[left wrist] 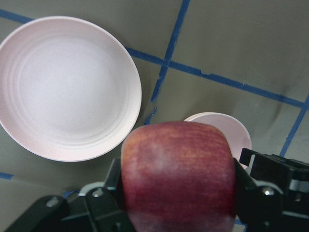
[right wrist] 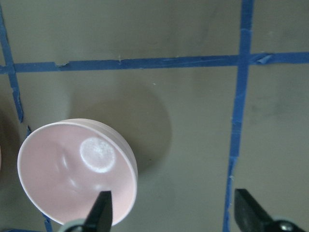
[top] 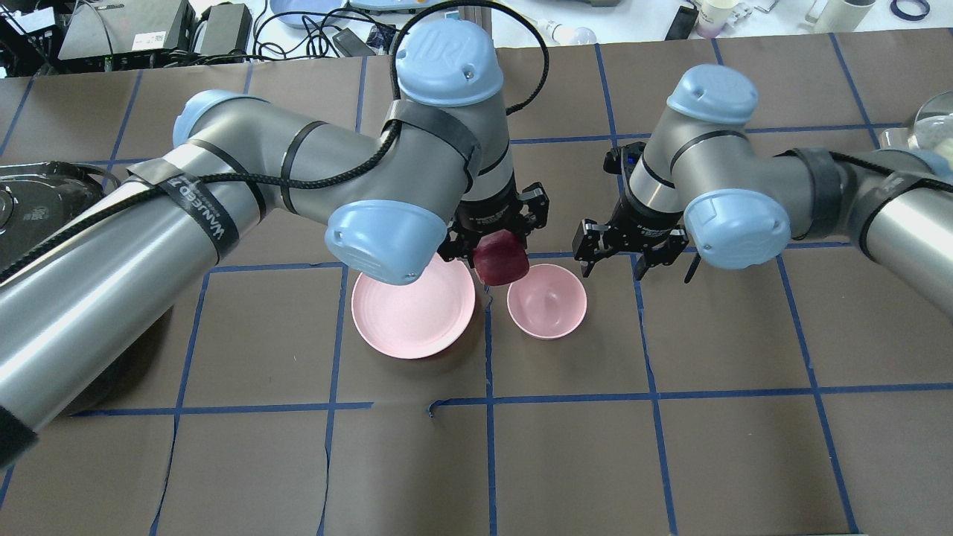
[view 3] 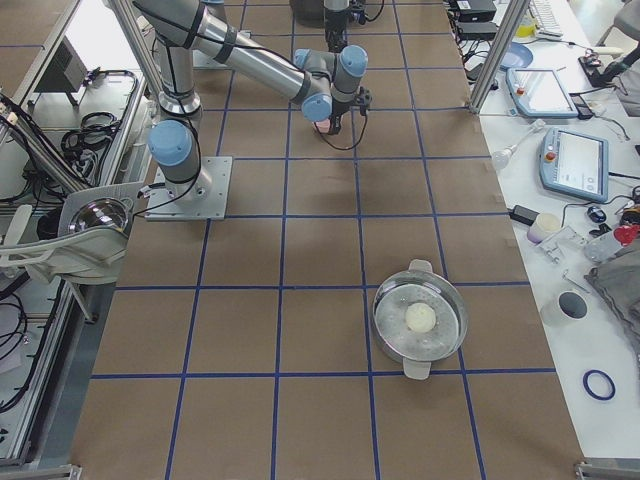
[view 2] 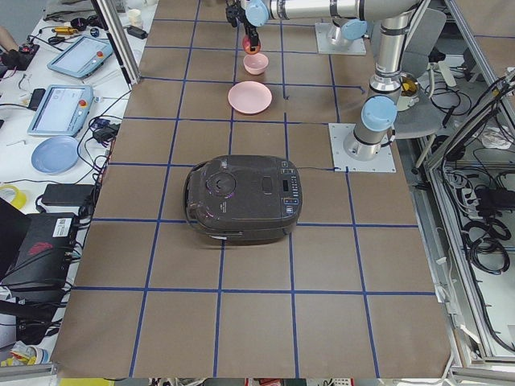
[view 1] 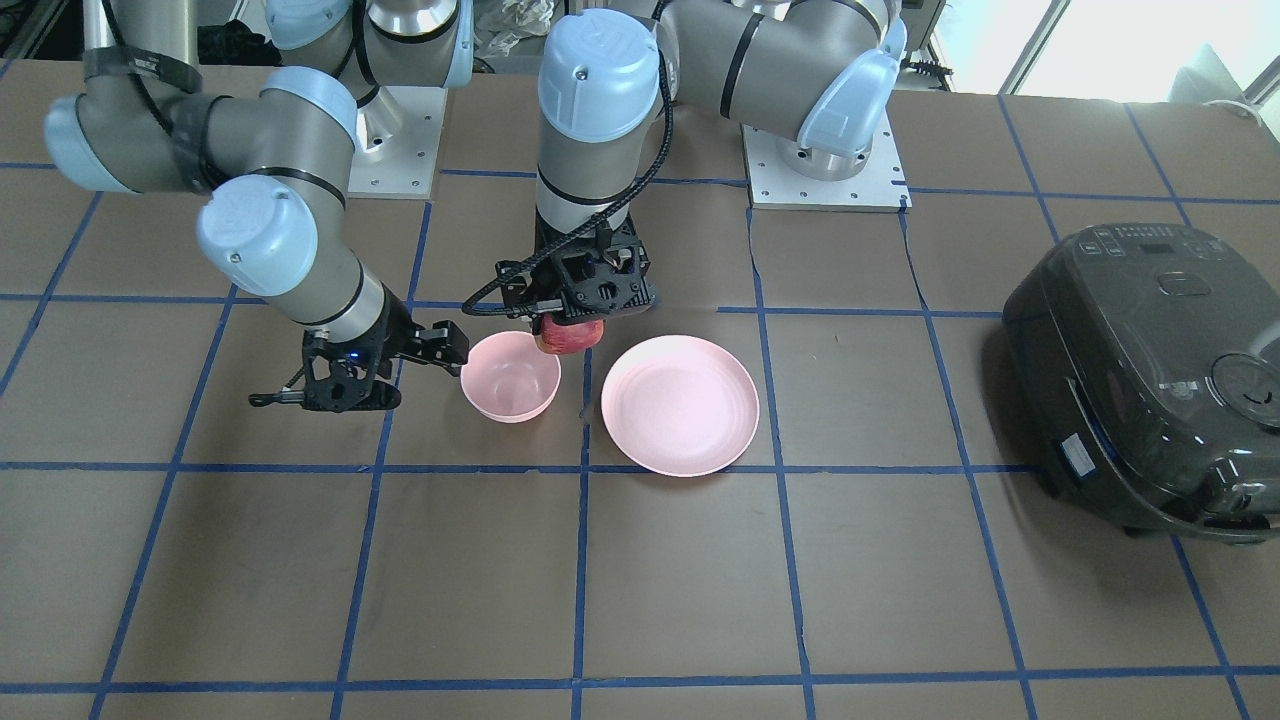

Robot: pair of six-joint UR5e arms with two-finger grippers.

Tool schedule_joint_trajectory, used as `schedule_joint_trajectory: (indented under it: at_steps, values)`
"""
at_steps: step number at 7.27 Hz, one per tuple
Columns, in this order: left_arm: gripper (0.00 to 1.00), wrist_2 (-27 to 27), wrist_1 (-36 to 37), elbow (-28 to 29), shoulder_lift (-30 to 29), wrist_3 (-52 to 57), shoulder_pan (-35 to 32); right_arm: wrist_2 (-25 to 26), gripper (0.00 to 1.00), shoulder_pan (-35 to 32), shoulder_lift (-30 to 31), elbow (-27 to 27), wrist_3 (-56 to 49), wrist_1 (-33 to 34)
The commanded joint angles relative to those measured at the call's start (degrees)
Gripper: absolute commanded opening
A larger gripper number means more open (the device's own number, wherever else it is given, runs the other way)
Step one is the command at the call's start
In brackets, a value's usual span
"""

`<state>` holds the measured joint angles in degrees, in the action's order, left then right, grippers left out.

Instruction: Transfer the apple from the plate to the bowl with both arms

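Observation:
My left gripper (view 1: 575, 325) is shut on the dark red apple (view 1: 570, 337) and holds it in the air between the plate (view 1: 680, 404) and the bowl (view 1: 510, 377). The apple also shows in the overhead view (top: 501, 257) and fills the left wrist view (left wrist: 178, 176), with the empty plate (left wrist: 63, 87) and the bowl (left wrist: 229, 133) below. My right gripper (top: 633, 257) is open and empty, hovering beside the bowl (top: 547, 301); its fingers (right wrist: 101, 208) are mostly over bare table.
A dark rice cooker (view 1: 1150, 375) stands on the table on my left side. A steel pot with a white ball (view 3: 420, 318) sits far off on my right side. Blue tape lines cross the brown table.

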<state>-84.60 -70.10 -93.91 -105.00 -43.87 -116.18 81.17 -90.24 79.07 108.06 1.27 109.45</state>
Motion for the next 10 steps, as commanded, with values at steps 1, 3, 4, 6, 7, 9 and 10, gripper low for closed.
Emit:
schedule_joint_trajectory:
  at_steps: [1, 3, 4, 6, 7, 9, 10]
  values:
    - [0.0, 0.4, 0.9, -1.4, -2.0, -5.8, -3.5, 1.5, 1.0, 3.6, 2.4, -7.1, -0.3, -9.3]
    - [0.0, 1.3, 4.6, -1.4, -6.0, -8.4, -4.5, 6.3, 1.0, 4.5, 3.7, -14.3, -0.3, -17.3]
    - [0.0, 1.3, 7.8, -1.2, -7.9, -9.3, -4.5, 6.6, 1.0, 4.5, 3.8, -17.2, -0.2, -18.3]
    - [0.0, 1.5, 12.6, -0.8, -11.2, -10.9, -4.5, 6.7, 1.0, 4.6, 3.9, -18.1, -0.2, -18.7]
    - [0.0, 1.5, 12.6, -0.8, -12.1, -9.9, -4.5, 6.8, 1.0, 4.6, 4.3, -18.2, -0.2, -18.6]
    - [0.0, 1.5, 12.5, -1.0, -12.6, -10.0, -4.5, 6.1, 1.0, 4.7, 4.3, -18.4, -0.1, -18.4]
    - [0.04, 1.5, 11.8, -1.4, -12.3, -9.9, -4.5, 6.5, 1.0, 4.7, 4.3, -18.4, -0.1, -18.4]
